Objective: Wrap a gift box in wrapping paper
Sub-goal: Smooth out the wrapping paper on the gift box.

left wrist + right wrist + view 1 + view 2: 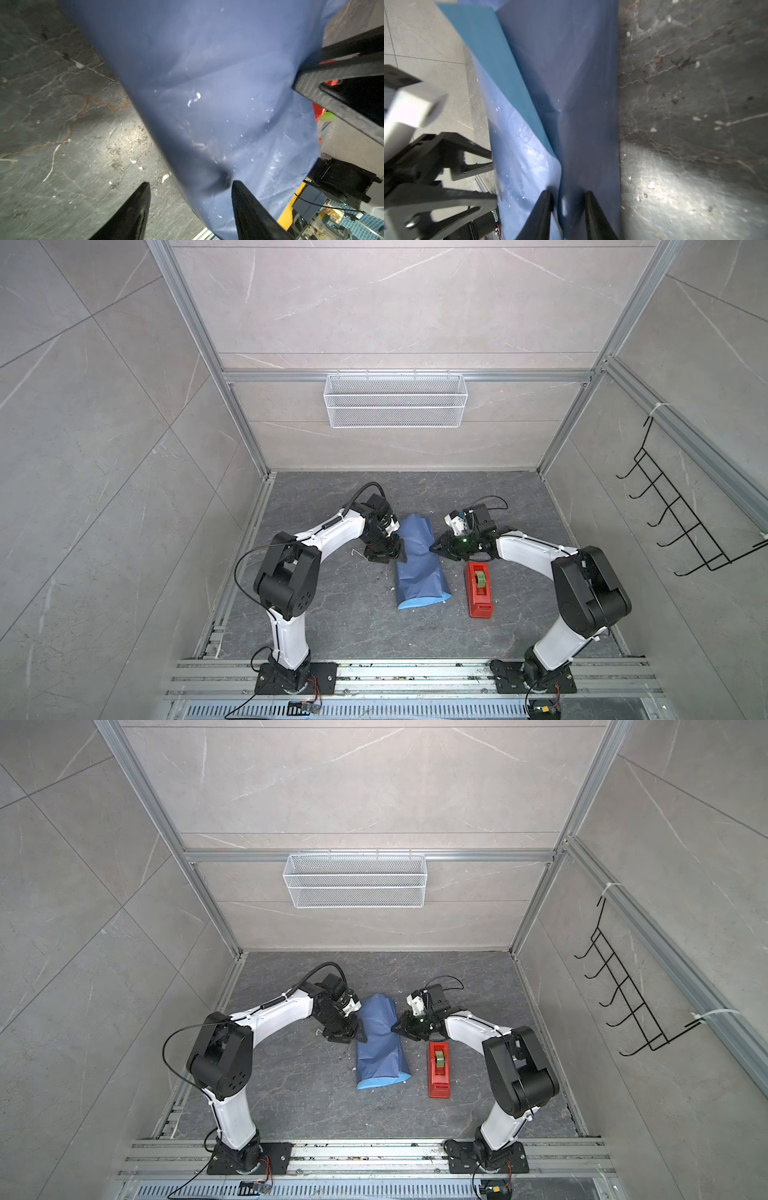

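The wrapping paper (pixel 417 568) (pixel 380 1048) lies rolled into a long dark blue bundle on the table, its light blue inner face showing at the near end. The gift box is hidden inside it. My left gripper (pixel 388 551) (pixel 190 182) is at the bundle's left side, open, one finger over the table and the other touching the paper (pixel 218 93). At the bundle's right side my right gripper (pixel 434 548) (pixel 568 193) is shut on a raised fold of the paper (pixel 581 83).
A red tape dispenser (pixel 478 589) (pixel 439 1071) lies just right of the bundle, below the right gripper. A white wire basket (pixel 395 400) hangs on the back wall. A black hook rack (pixel 685 522) hangs on the right wall. Small white scraps dot the table.
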`<state>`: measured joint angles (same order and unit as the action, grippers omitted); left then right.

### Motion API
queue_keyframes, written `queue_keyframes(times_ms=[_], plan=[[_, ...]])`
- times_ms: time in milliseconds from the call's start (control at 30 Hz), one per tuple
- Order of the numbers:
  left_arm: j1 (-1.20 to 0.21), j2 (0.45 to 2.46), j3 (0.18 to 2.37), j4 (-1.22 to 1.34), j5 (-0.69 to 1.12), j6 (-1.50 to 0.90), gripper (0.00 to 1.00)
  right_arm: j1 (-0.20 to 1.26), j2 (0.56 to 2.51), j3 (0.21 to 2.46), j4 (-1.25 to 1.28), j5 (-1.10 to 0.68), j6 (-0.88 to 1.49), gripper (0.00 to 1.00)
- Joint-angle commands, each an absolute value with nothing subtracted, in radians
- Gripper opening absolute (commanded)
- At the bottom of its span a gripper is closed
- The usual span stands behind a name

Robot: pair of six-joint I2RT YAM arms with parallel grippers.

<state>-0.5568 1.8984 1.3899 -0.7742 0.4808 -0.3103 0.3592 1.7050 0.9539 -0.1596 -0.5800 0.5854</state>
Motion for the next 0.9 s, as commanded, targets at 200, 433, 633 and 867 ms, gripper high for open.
queue_keyframes(times_ms=[200, 433, 633, 867], plan=[[-0.564, 2.013, 1.461, -0.776, 0.426, -0.340, 0.61, 0.388, 1.761, 0.812, -0.145, -0.492, 0.719, 0.30], [-0.565, 2.059, 1.466, -0.782, 0.422, -0.337, 0.60, 0.390, 1.644, 0.862, -0.212, -0.542, 0.710, 0.51], [-0.565, 2.069, 1.454, -0.771, 0.417, -0.331, 0.59, 0.391, 1.574, 0.886, -0.284, -0.569, 0.672, 0.57], [-0.567, 2.101, 1.486, -0.779, 0.409, -0.318, 0.59, 0.447, 1.592, 0.769, -0.155, -0.575, 0.755, 0.50]])
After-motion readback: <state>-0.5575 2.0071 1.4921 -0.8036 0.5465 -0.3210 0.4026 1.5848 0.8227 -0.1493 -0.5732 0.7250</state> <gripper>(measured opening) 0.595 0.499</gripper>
